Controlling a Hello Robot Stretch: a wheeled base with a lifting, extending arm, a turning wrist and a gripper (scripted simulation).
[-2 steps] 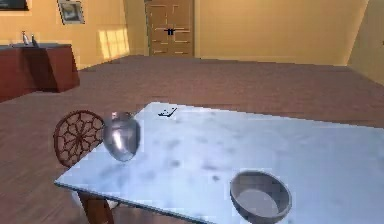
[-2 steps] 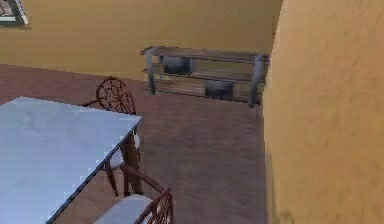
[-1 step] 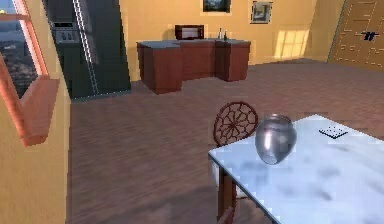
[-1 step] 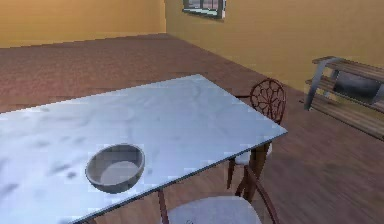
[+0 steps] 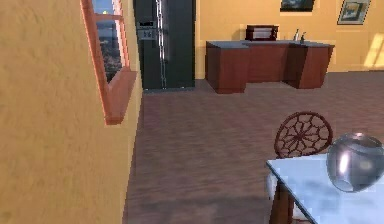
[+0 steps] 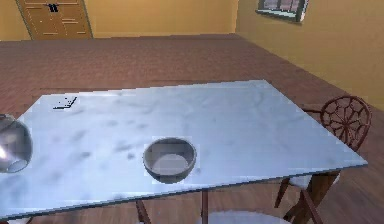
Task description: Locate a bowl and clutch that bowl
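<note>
Arm side view: there's the bowl (image 6: 170, 160), sitting upright on the pale marbled counter (image 6: 250, 115), close to its near edge and a little left of the picture's middle. It's round and dull grey, with a thick rim, a shadowed hollow and bare tabletop all round it.

How the pincer stands, and whether it has anything, I cannot tell from these pictures.

Now the cut-off bits. A shiny rounded vessel (image 6: 10, 145) is sliced by the left edge, well apart from the bowl. In the forward view it is cut by the right edge, standing on the counter's corner. Near the far left corner of the counter lies a small flat thing (image 6: 65, 101), dark and white, too small to make out, and any marks on it can't be read.

A wooden chair (image 6: 345, 120) with a round spoked back stands at the counter's right end, partly hidden behind the edge. A second seat (image 6: 250, 215) just pokes up at the bottom. The brown door (image 6: 55, 18) and a window (image 6: 283, 8) are cropped by the top.

In the forward view, an orange wall (image 5: 50, 120) blocks the left. Beyond it stand a dark fridge (image 5: 165, 45) and a far counter (image 5: 268, 62) with a boxy thing (image 5: 262, 32) on it, not clear enough to name.
</note>
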